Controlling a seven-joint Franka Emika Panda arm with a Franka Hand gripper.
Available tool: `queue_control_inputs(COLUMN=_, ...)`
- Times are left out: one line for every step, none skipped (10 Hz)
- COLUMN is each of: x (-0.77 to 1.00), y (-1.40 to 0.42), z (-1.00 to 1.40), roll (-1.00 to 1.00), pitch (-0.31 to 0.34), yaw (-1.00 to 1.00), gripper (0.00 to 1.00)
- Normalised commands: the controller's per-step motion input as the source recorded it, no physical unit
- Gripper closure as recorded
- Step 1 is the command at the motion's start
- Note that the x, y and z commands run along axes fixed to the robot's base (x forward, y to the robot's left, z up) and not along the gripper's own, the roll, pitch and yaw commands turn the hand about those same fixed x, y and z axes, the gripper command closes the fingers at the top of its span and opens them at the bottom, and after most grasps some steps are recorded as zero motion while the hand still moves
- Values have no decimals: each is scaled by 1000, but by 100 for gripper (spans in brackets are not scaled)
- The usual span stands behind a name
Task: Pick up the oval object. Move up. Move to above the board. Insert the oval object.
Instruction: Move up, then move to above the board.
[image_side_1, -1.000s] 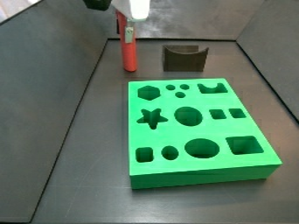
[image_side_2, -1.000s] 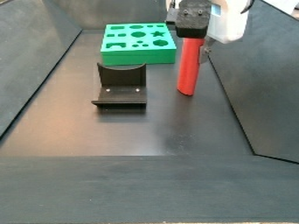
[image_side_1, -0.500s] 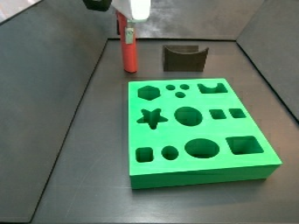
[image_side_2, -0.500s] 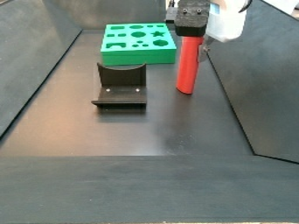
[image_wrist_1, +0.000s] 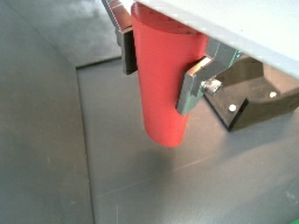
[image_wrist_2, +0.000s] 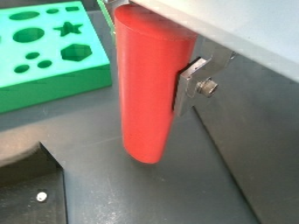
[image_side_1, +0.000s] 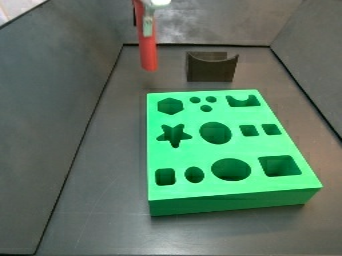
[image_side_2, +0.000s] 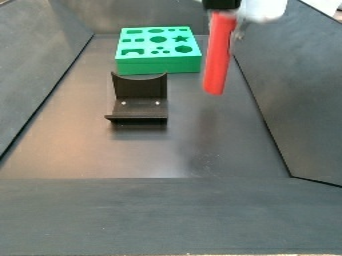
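The oval object (image_wrist_1: 165, 83) is a tall red-coral peg. It hangs upright between the silver fingers (image_wrist_1: 200, 84) of my gripper (image_wrist_1: 162, 61), which is shut on its upper part. In both side views the oval object (image_side_1: 147, 45) (image_side_2: 217, 60) is lifted off the dark floor, its lower end free. The gripper (image_side_2: 227, 12) is mostly out of frame in the side views. The bright green board (image_side_1: 227, 150) with its shaped holes lies flat on the floor, apart from the peg. It also shows in a wrist view (image_wrist_2: 47, 52) and in a side view (image_side_2: 158, 50).
The dark fixture (image_side_2: 138, 97) stands on the floor beside the peg, beyond one end of the board; it also shows in a side view (image_side_1: 210, 66) and in a wrist view (image_wrist_1: 251, 101). Grey walls enclose the dark floor.
The peg stood on the floor with the gripper around its top. Now the gripper has risen with the peg, and its lower end is off the floor.
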Motion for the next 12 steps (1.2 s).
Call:
queue_control_inputs(x=-23, y=-11, z=248, roll=-97, pitch=24, yaw=15, gripper=100)
queue_control_inputs(x=-120, y=118, z=1000, roll=-162, pitch=223, yaw=280, gripper=100)
queue_control_inputs(x=-115, y=125, z=1000, roll=-162, pitch=213, yaw=248, gripper=100)
queue_control_inputs(x=-95, y=103, z=1000, roll=-147, pitch=170, yaw=180, gripper=100)
queue_control_inputs(x=-74, y=83, z=1000, roll=-122, pitch=122, yaw=99, gripper=100)
queue_control_inputs(x=-67, y=78, z=1000, roll=-114, pitch=104, yaw=69, gripper=100)
queue_control_inputs(x=-50, y=62, z=997, roll=-115, pitch=73, yaw=34, gripper=100)
queue_control_inputs(x=-39, y=46, z=851, roll=-122, pitch=59, yaw=19, gripper=100)
queue_control_inputs(x=-24, y=31, z=709, roll=-130, pitch=52, yaw=8, gripper=100)
queue_control_inputs(x=-13, y=23, z=565, roll=-138, pitch=47, yaw=0, gripper=100)
queue_control_inputs(x=-8, y=16, z=371, roll=-149, pitch=45, yaw=-7, gripper=100)
queue_control_inputs(x=-7, y=14, z=227, roll=-153, pitch=40, yaw=-11, gripper=100)
